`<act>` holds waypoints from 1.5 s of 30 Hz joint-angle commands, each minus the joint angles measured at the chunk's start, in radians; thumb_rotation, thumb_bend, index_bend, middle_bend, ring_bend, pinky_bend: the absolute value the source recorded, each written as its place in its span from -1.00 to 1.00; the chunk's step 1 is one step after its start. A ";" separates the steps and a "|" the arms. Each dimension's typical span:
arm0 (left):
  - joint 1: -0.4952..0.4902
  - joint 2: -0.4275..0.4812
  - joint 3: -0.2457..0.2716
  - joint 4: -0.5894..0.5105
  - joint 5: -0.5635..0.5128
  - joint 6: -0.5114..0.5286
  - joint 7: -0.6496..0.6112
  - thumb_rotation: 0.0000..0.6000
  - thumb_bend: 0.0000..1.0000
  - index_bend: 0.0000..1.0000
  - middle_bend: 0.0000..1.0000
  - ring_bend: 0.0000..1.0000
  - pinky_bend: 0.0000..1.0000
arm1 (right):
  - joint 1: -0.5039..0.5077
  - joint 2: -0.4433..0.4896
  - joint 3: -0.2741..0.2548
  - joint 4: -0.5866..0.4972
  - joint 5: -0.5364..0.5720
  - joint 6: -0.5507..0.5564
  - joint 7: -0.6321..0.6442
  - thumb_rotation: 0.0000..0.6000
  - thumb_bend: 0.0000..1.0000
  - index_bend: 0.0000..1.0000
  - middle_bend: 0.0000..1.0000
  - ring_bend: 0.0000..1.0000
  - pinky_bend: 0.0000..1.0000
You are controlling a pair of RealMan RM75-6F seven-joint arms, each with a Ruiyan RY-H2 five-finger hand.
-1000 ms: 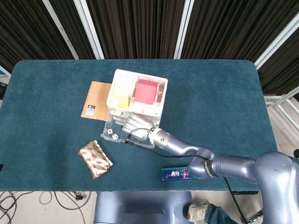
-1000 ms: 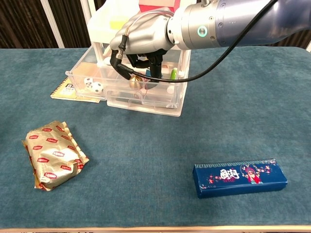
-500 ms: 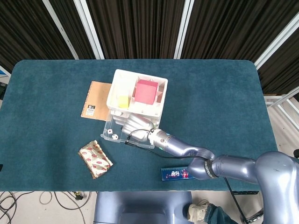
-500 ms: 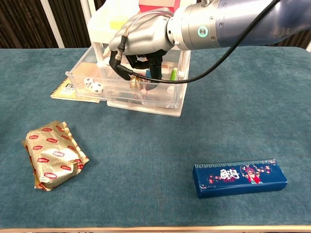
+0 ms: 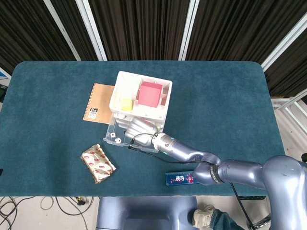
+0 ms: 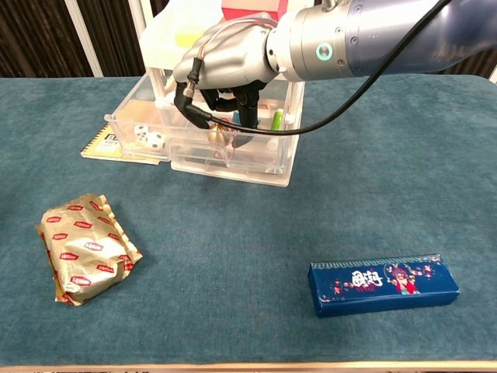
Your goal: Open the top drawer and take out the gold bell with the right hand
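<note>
Right hand (image 6: 229, 58), smooth silver shell with dark fingers (image 6: 247, 105), reaches down into the pulled-out top drawer (image 6: 132, 151) of a clear plastic drawer unit (image 6: 291, 155). Fingers curled over the gold bell (image 6: 218, 137), small, round and shiny, directly beneath them; actual grip cannot be told through the glare. Two white dice (image 6: 148, 137) in the drawer to the hand's left. Nearer the camera on the napped teal cloth: crinkled gold foil packet (image 6: 84, 249), flat blue printed box (image 6: 382, 283). Left hand unseen.
</note>
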 commanded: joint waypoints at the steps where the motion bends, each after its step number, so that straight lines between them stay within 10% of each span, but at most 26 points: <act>1: 0.000 0.000 0.000 0.000 0.000 0.000 0.000 1.00 -0.47 -0.76 -1.00 -0.97 -0.39 | 0.001 -0.001 0.000 0.001 0.002 0.000 -0.001 1.00 -0.47 0.01 0.74 0.99 1.00; 45: 0.001 0.005 -0.002 -0.003 -0.001 0.004 -0.010 1.00 -0.47 -0.76 -1.00 -0.97 -0.39 | -0.009 0.087 0.019 -0.088 0.038 0.032 -0.022 1.00 -0.47 0.17 0.75 0.99 1.00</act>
